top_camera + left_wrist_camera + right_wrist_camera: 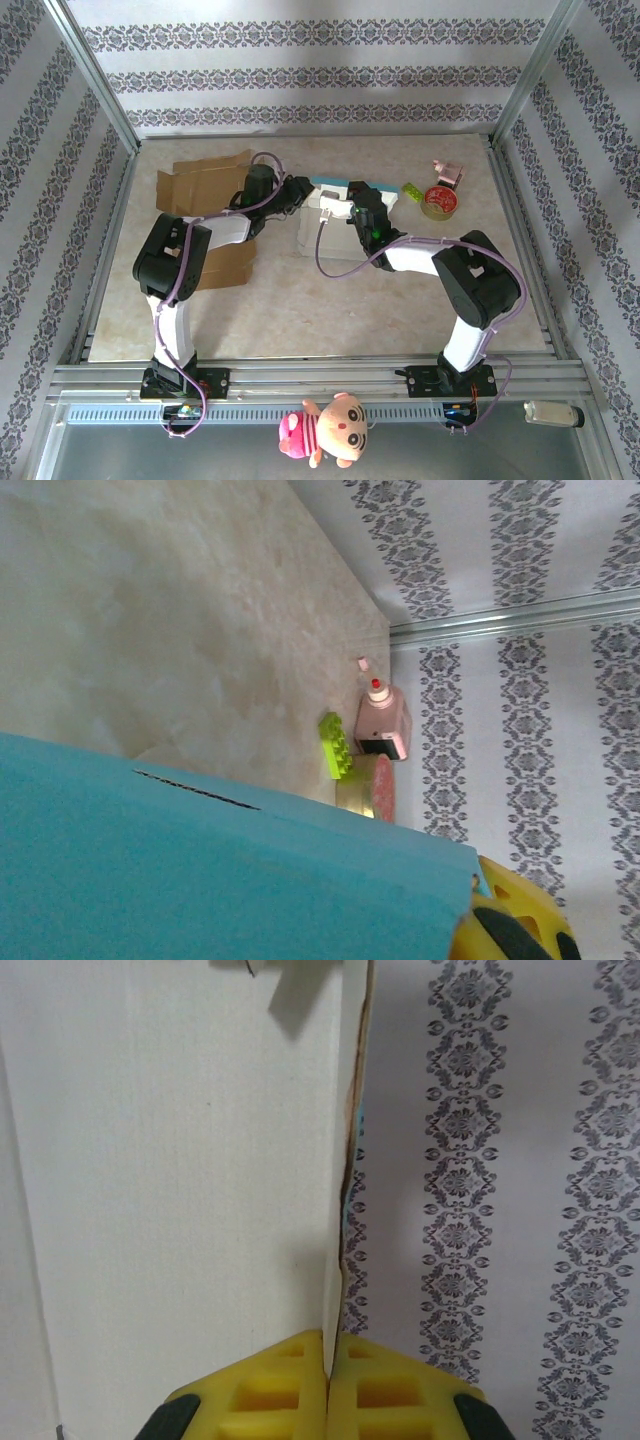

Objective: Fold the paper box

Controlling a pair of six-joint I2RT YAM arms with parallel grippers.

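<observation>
the paper box (306,235) stands near the middle of the counter (300,310), slightly toward the far side, with both arms reaching in to it from either side. the right gripper (328,1360) is pressed together on the edge of a white panel (180,1160) of the box, its two yellow fingers meeting with the thin cardboard edge pinched between them; the panel rises straight up from the grip, and the patterned wall shows beyond it. the left gripper (297,192) sits at the box's far left corner. in its wrist view a teal panel (200,880) of the box covers the lower part, with a thin slit cut in it, and one yellow finger (515,910) shows at that panel's corner; whether this gripper is spread or pinching the panel i cannot tell. right of the box, near the far right corner of the counter, lie a green block (335,745), a tape roll (372,790) and a pink bottle (382,725), close together. brown cardboard (200,180) lies flat on the left side of the counter, partly under the left arm. a plush toy (325,430) hangs at the near rail between the two arm bases.
</observation>
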